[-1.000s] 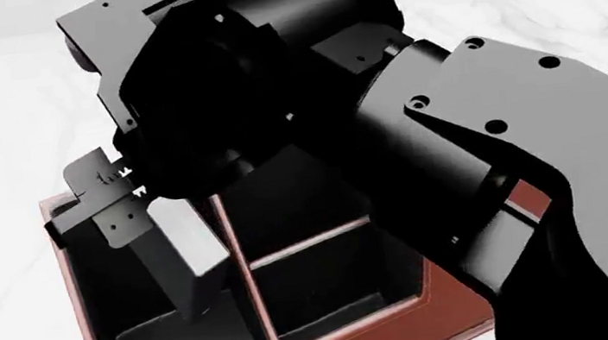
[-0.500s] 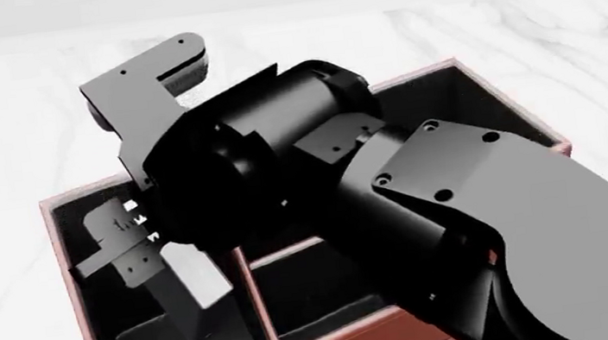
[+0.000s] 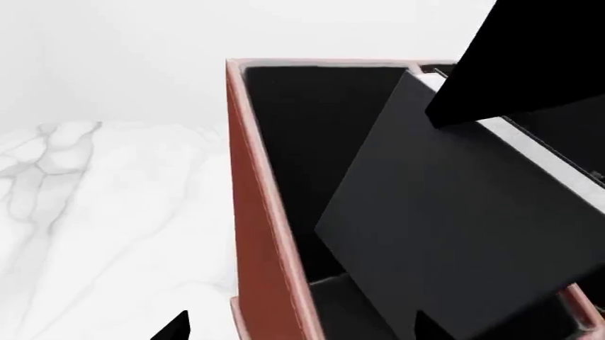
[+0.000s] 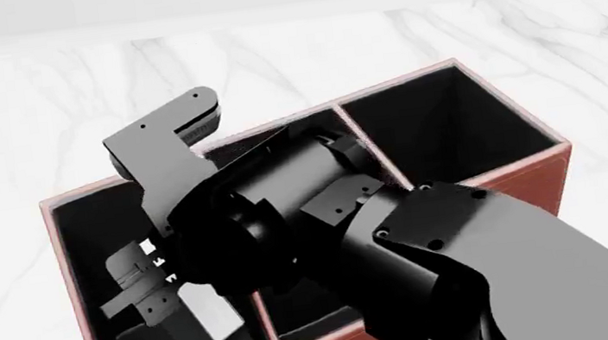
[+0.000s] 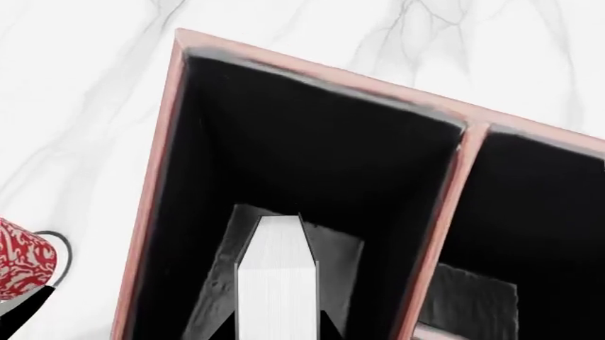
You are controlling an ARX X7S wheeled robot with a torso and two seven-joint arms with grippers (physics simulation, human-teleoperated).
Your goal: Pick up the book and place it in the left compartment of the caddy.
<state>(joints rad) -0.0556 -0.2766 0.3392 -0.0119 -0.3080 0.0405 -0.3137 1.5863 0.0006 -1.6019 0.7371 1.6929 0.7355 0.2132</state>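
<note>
Leaning at a tilt inside the left compartment (image 4: 87, 249) of the caddy (image 4: 537, 172), the book (image 4: 200, 317) shows its plain black cover in the left wrist view and its white page edges in the right wrist view, where those pages face up out of the black-lined well. Its lower end sits down in the compartment, near the black floor. In the head view the right end effector (image 4: 146, 281) reaches down into that same compartment, its dark fingers at the upper end of the book, one on each side; whether they press on the cover or stand just apart from it cannot be told from these pictures. The right arm (image 4: 467, 263) crosses over the middle section (image 4: 310, 313), hiding most of the crossbar. At the far end, the taller square section (image 4: 438, 127) shows only black lining. Of the left end effector (image 3: 170, 329) only dark tips show at the edge of its own camera view, with nothing between them, and its opening cannot be judged. A red-and-white patterned mug (image 5: 21, 265) stands on the white marble worktop (image 4: 20, 126) just outside the caddy's reddish-brown wall.
</note>
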